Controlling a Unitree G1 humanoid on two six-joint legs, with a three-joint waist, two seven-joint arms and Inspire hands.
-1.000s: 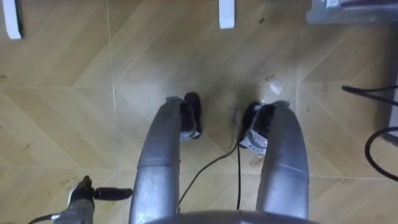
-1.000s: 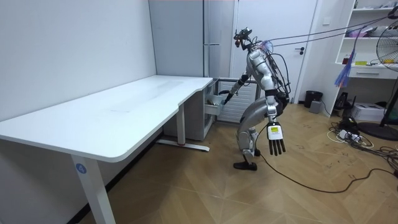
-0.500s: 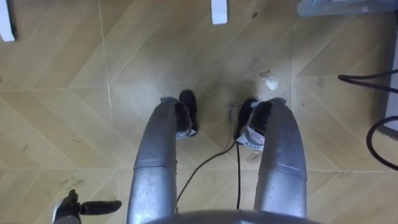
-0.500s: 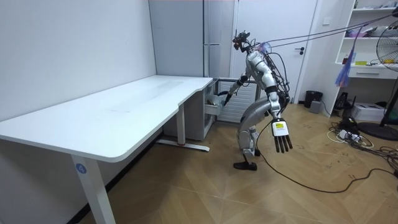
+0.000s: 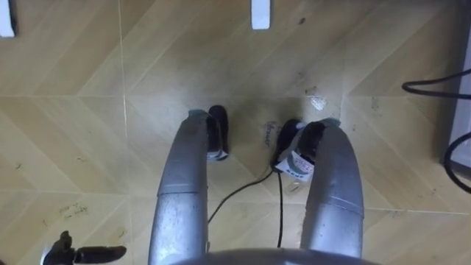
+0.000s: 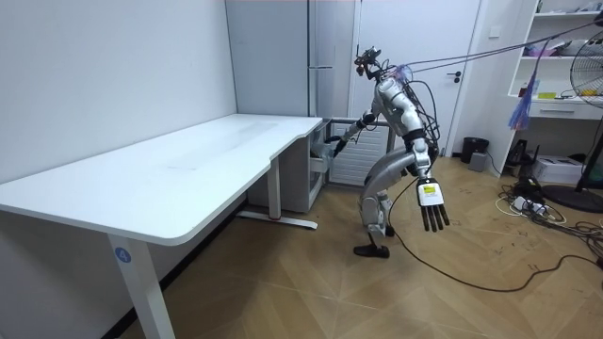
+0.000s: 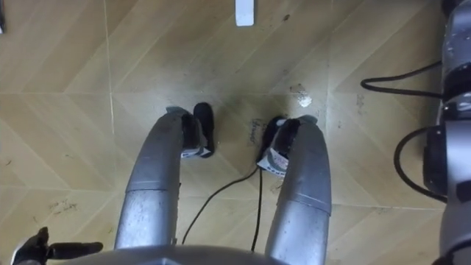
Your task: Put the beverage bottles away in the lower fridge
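I stand bent forward between the white desk and the tall grey fridge (image 6: 320,56), looking down at the wooden floor. My right arm reaches out to the fridge's pulled-out lower drawer (image 6: 320,162), with my right hand (image 6: 335,143) at its edge; its fingers are too small to read. In the right eye view the right forearm (image 7: 452,147) runs along the right edge. My left hand (image 6: 433,205) hangs behind me with straight, spread fingers and holds nothing. It also shows at the lower left as a dark left hand (image 5: 73,255).
The white desk (image 6: 188,169) stretches to the room view's left, and its white feet (image 5: 260,13) lie on the floor ahead of me. Dark cables (image 5: 441,85) loop on the floor at my right. A shelf, a fan and more cables stand at the room view's right.
My left hand has swung back and up, toward the room view's right, and slid to the lower left corner of the eye view. The eye view shifted slightly.
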